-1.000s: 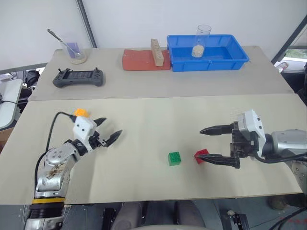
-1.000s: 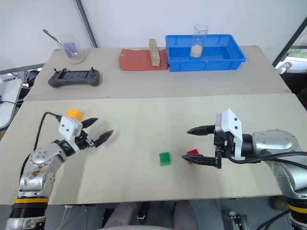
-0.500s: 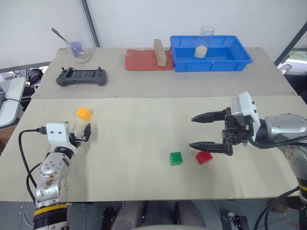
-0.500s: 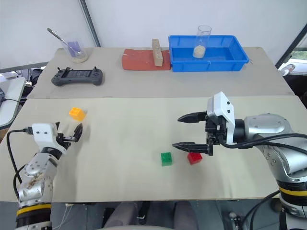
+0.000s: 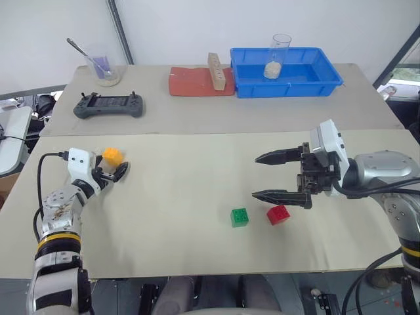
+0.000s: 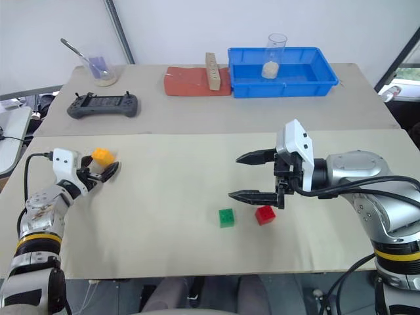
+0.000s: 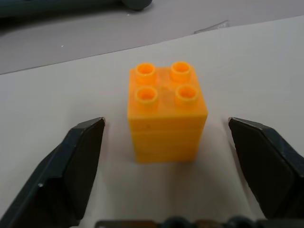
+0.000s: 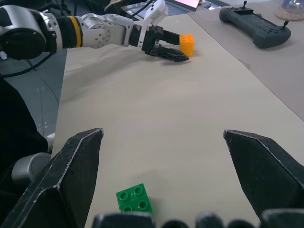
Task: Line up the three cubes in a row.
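Note:
The orange-yellow cube [image 7: 166,116] stands upright at the table's left, studs up. My left gripper [image 5: 115,168] is open, one finger on each side of it, with a gap on both sides. The green cube [image 5: 239,217] and the red cube [image 5: 278,214] lie close together right of centre, near the front edge. My right gripper [image 5: 256,176] is open and points left. It hovers just above and behind these two cubes and holds nothing. The right wrist view looks across the table to the green cube [image 8: 135,199] and, farther off, the orange-yellow cube [image 8: 186,44].
On the rear table stand a blue bin [image 5: 285,72] holding a glass [image 5: 278,56], a red mat [image 5: 197,82] with a tall tan wooden block [image 5: 216,70], a grey game controller [image 5: 108,105] and a glass dish with a spoon [image 5: 102,69].
My left gripper has swung out to the left and come around the orange-yellow cube, its fingers narrowing. The right gripper has risen slightly off the red cube, staying open.

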### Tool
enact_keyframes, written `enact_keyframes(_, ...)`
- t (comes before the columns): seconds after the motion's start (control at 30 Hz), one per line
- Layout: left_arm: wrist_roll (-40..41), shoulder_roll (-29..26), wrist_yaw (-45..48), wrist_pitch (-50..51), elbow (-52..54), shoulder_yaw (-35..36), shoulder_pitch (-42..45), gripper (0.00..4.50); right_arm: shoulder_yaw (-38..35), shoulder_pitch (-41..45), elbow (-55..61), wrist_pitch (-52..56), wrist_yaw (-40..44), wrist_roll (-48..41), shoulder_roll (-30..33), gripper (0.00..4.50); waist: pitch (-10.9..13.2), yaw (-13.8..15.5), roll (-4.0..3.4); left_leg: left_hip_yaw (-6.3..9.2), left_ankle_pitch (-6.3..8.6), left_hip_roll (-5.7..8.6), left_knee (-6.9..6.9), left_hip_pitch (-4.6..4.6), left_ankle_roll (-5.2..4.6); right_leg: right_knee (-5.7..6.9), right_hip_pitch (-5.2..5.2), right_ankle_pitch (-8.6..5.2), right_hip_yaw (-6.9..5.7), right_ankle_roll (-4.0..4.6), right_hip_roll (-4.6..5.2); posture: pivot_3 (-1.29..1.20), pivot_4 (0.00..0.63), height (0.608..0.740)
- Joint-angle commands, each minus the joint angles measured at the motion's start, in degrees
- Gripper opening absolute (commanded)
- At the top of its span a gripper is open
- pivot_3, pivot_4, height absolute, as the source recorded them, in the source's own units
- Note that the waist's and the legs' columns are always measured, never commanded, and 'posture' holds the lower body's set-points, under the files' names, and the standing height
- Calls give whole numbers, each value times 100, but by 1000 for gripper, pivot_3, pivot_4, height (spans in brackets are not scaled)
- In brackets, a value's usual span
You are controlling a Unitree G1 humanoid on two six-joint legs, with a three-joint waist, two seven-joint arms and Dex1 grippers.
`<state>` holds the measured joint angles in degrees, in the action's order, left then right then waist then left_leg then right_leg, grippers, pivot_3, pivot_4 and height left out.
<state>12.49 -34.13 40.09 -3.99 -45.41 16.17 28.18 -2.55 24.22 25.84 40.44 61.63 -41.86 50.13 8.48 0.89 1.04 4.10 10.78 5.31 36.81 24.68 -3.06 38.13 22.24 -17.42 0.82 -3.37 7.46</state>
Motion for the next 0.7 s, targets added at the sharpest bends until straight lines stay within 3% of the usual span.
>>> enact_keyframes(0.03, -27, -102, 136, -332, -203, -20, 228, 2672, -152, 75, 209, 22, -36, -131, 41, 4500, 0, -20, 0, 0, 0, 0, 0, 1, 0, 1, 0, 0, 0, 0, 0, 0, 150, 740)
enact_keyframes(0.1, -22, -48, 160, -376, -233, -54, 308, 1655, -162, 61, 181, 9, -35, -107, 52, 4500, 0, -26, 0, 0, 0, 0, 0, 4, 0, 3, 1, 0, 0, 0, 0, 0, 150, 740)
enact_keyframes(0.13, -17, -22, 184, -384, -216, -75, 321, 1350, -168, 47, 170, -2, -34, -95, 57, 4500, 0, -28, 1, 0, 0, 0, 0, 4, 0, 5, 1, 0, 0, 0, 0, 0, 150, 740)
enact_keyframes(0.33, 168, 63, 836, 52, 1032, -444, 65, 1389, -339, -137, 253, -13, -106, -109, 99, 4500, 1, -22, 2, 0, 0, 0, 0, 7, 0, 6, 2, 0, 0, 0, 0, 0, 150, 740)
enact_keyframes(0.57, 656, -255, 2716, 874, 3877, -1599, -1024, 1389, -750, -690, 692, 126, -90, -381, 406, 4500, 0, -50, 0, 0, 1, -2, -2, 8, -2, -1, 1, 0, 10, 0, 3, 0, 150, 740)
enact_keyframes(0.7, 579, -222, 3306, 643, 4661, -2314, -1489, 1389, -917, -1072, 1132, 166, -49, -561, 598, 4500, -1, -67, -2, 0, 2, -8, -7, 6, -1, -6, 0, 0, 13, 1, 1, 0, 150, 740)
